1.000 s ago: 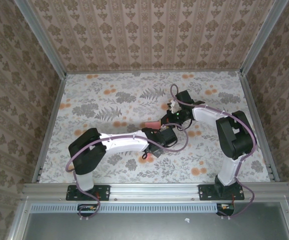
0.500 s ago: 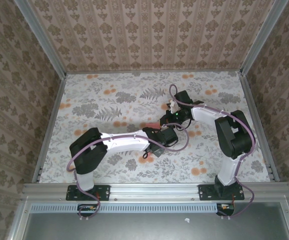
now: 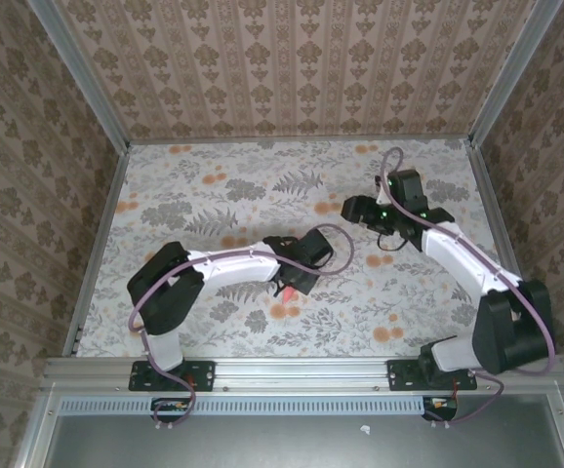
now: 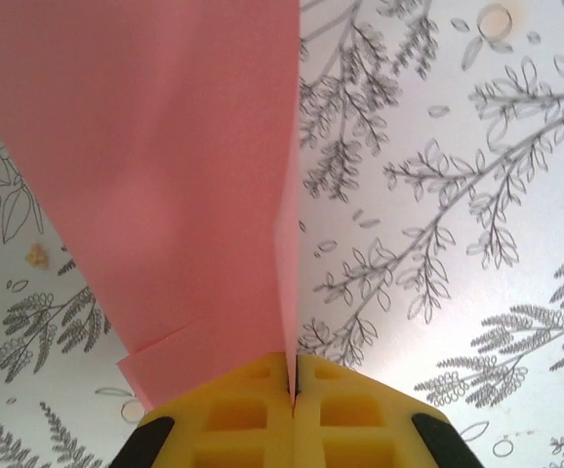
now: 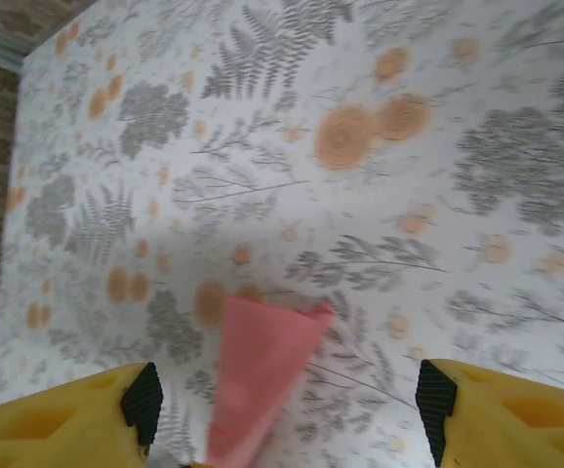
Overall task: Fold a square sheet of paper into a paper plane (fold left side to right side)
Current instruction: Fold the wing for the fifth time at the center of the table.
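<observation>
The square sheet of paper is folded into a narrow salmon-pink paper plane point(image 4: 165, 175). My left gripper point(image 4: 292, 385) is shut on its lower edge, and the paper stands up edgewise from between the yellow pads. From above, a small pink tip point(image 3: 287, 290) pokes out under the left gripper point(image 3: 289, 281) near the table's middle. My right gripper point(image 3: 352, 208) hovers apart, up and to the right, and is open. In the right wrist view the paper plane point(image 5: 262, 370) lies ahead between the wide-spread yellow fingers point(image 5: 77, 429), touching neither; the right gripper point(image 5: 290, 402) holds nothing.
The flower-print tabletop point(image 3: 214, 185) is boxed in by patterned walls on three sides, with metal rails at the left point(image 3: 97, 244) and right point(image 3: 502, 244). The near rail point(image 3: 302, 369) carries both arm bases. Purple cables loop beside each wrist.
The right gripper has let go of the paper, opened wide and swung back to the right. The left gripper has closed on the paper and shifted slightly left.
</observation>
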You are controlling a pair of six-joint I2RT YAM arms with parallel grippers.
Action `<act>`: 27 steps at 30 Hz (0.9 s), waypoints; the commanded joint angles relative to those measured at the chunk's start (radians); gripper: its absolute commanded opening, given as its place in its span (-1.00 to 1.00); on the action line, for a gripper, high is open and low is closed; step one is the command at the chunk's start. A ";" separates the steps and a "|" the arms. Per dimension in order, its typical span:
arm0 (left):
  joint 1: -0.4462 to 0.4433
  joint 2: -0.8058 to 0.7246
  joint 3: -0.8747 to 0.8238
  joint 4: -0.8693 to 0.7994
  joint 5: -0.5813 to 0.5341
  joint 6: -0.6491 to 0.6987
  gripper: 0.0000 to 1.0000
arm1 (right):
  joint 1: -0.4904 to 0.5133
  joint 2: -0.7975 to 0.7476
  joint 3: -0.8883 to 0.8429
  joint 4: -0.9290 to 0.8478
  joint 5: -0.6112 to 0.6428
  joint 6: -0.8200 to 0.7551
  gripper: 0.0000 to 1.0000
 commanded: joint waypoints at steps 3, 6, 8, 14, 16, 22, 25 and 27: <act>0.112 -0.055 -0.070 0.190 0.267 -0.088 -0.98 | 0.000 -0.058 -0.151 0.081 0.040 -0.014 0.52; 0.163 -0.048 -0.106 0.290 0.368 -0.142 -0.98 | 0.002 -0.052 -0.205 0.130 -0.006 -0.010 0.52; 0.188 -0.032 -0.116 0.344 0.423 -0.177 -1.00 | 0.004 -0.036 -0.233 0.168 -0.034 -0.008 0.52; 0.217 0.034 -0.116 0.448 0.523 -0.265 -1.00 | 0.030 0.032 -0.294 0.334 -0.109 0.023 0.50; 0.224 0.048 -0.122 0.482 0.544 -0.293 -1.00 | 0.040 0.079 -0.300 0.396 -0.129 0.051 0.46; 0.237 0.084 -0.118 0.528 0.580 -0.352 -1.00 | 0.057 0.177 -0.288 0.503 -0.146 0.130 0.29; 0.250 0.091 -0.137 0.564 0.594 -0.386 -1.00 | 0.071 0.221 -0.272 0.527 -0.147 0.153 0.25; 0.261 0.090 -0.156 0.602 0.609 -0.412 -1.00 | 0.082 0.247 -0.261 0.544 -0.144 0.165 0.25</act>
